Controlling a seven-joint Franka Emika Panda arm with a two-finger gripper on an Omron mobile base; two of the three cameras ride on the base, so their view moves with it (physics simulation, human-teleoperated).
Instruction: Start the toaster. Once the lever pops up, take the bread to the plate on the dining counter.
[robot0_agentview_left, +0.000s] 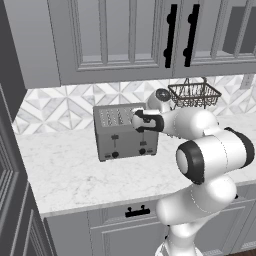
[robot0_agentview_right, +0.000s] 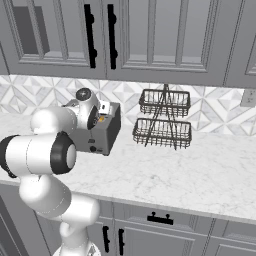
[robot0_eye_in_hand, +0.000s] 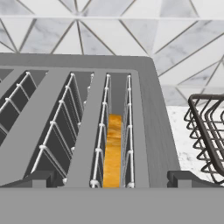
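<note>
You face a white marble tabletop with faint grey veins, backed by a wall of grey-and-white geometric tiles. Grey panelled wall cabinets with black bar handles hang above; below, grey drawers carry black pulls. A dark two-tier wire basket stands at the backsplash.

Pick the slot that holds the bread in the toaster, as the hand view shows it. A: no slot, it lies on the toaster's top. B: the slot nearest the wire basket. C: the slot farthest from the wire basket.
B: the bread stands on edge in the toaster's slot nearest the wire basket; the other slots look empty.
</note>
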